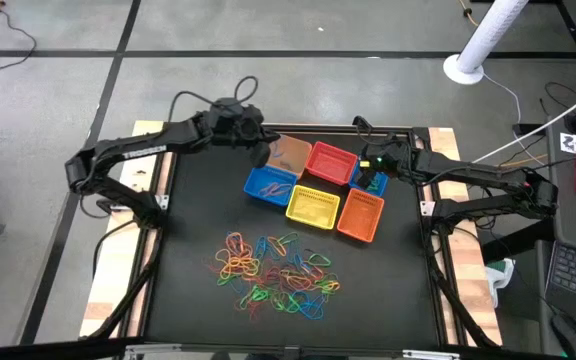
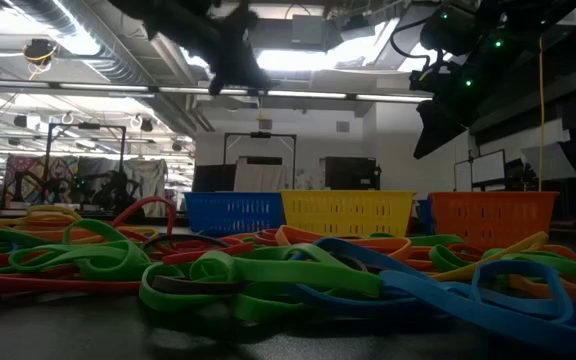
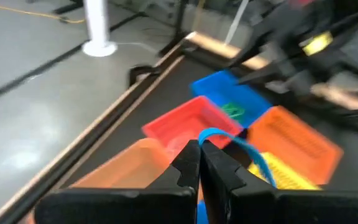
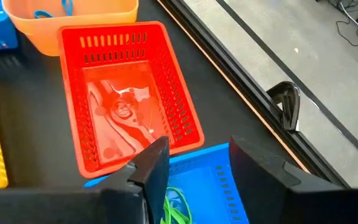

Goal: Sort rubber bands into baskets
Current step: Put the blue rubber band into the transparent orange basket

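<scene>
Plainly mid-sort. Left hand [image 3: 199,163] pinched together on a blue band [image 3: 229,138], held above the tan basket [image 1: 290,154] at 11 o'clock of the cluster, likely for a drop there, where blue bands already lie. Right hand [image 4: 194,167] spread apart over the far blue basket [image 1: 372,182] at 3 o'clock, a green band [image 4: 178,210] lying inside, seemingly just let go. Red basket [image 1: 332,163], near blue basket [image 1: 268,185], yellow basket [image 1: 313,207] and orange basket [image 1: 360,215] packed touching, keeping every drop short. Loose bands [image 1: 273,272] heaped at 6 o'clock on the bench [image 1: 193,260], within both arms' reach. Brand marking TROSSEN readable on the left arm.
</scene>
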